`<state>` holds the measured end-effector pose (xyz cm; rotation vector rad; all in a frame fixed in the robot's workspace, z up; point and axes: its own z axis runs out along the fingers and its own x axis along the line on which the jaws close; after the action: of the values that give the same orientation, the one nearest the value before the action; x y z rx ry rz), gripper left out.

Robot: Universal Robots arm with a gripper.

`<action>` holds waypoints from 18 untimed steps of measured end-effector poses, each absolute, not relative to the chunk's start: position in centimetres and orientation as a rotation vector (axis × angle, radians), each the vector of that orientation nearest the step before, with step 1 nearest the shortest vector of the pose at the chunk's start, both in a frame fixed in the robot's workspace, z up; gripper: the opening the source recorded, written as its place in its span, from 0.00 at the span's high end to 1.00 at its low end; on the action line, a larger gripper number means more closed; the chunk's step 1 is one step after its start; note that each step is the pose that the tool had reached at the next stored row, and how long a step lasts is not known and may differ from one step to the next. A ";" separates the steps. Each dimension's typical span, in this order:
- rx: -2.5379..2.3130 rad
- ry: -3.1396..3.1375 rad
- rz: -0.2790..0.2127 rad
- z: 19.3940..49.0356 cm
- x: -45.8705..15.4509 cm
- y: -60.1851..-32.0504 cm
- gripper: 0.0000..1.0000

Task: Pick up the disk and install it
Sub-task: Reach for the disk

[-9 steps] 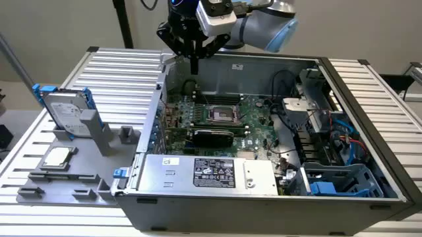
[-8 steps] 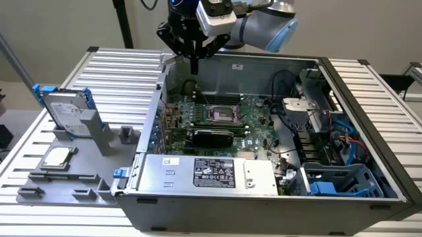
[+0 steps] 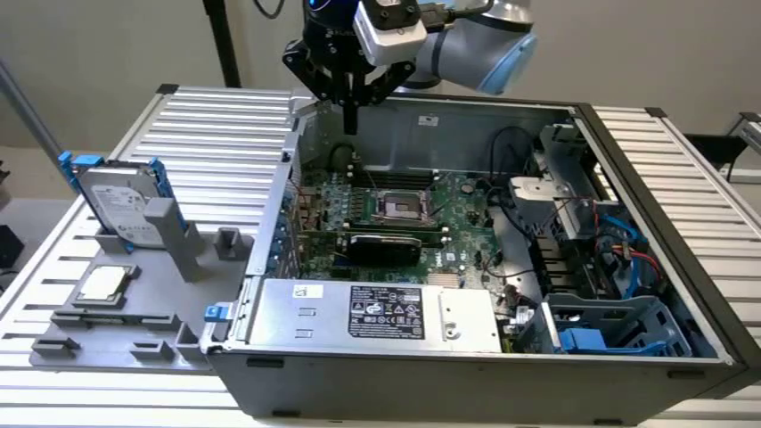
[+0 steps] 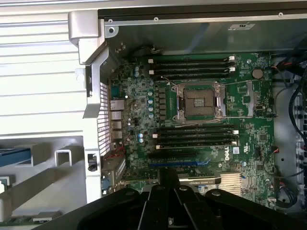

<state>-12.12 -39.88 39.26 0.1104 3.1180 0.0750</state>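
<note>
The disk (image 3: pixel 119 207), a silver-grey drive with a white label in a blue carrier, stands upright in a grey holder (image 3: pixel 131 312) at the exterior view's left, outside the open computer case (image 3: pixel 476 374). My gripper (image 3: pixel 351 123) hangs above the case's far left corner, well away from the disk, with its black fingers pressed together and pointing down. Nothing is between them. In the wrist view my gripper (image 4: pixel 168 184) looks straight down on the green motherboard (image 4: pixel 201 124). A blue strip (image 4: pixel 14 157), seemingly part of the disk's carrier, lies off to the side.
A small square CPU chip (image 3: pixel 105 283) lies on the grey holder in front of the disk. Inside the case are the motherboard (image 3: pixel 393 209), a grey power-supply box (image 3: pixel 380 312), cables, and a blue-grey drive cage (image 3: pixel 618 330) at the exterior view's right. A ribbed metal table (image 3: pixel 214 134) surrounds the case.
</note>
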 end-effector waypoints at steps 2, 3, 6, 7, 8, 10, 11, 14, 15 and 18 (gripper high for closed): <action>0.110 3.118 0.075 39.3 -12.7 -39.9 0.89; 0.110 3.118 0.075 39.3 -13.1 -40.0 0.89; 0.110 3.118 0.075 39.3 -14.5 -40.0 0.89; 0.110 3.118 0.075 39.3 -15.0 -40.0 0.89; 0.111 3.118 0.075 39.3 -15.4 -40.0 0.89; 0.110 3.118 0.075 39.3 -16.3 -40.0 0.89; 0.110 3.118 0.075 39.3 -16.8 -40.0 0.89; 0.110 3.118 0.075 39.2 -18.1 -40.0 0.89; 0.110 3.118 0.075 39.2 -18.6 -40.0 0.89; 0.110 3.118 0.074 39.2 -20.0 -40.0 0.89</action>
<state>-19.98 -40.03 39.22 0.1104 3.1181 0.0742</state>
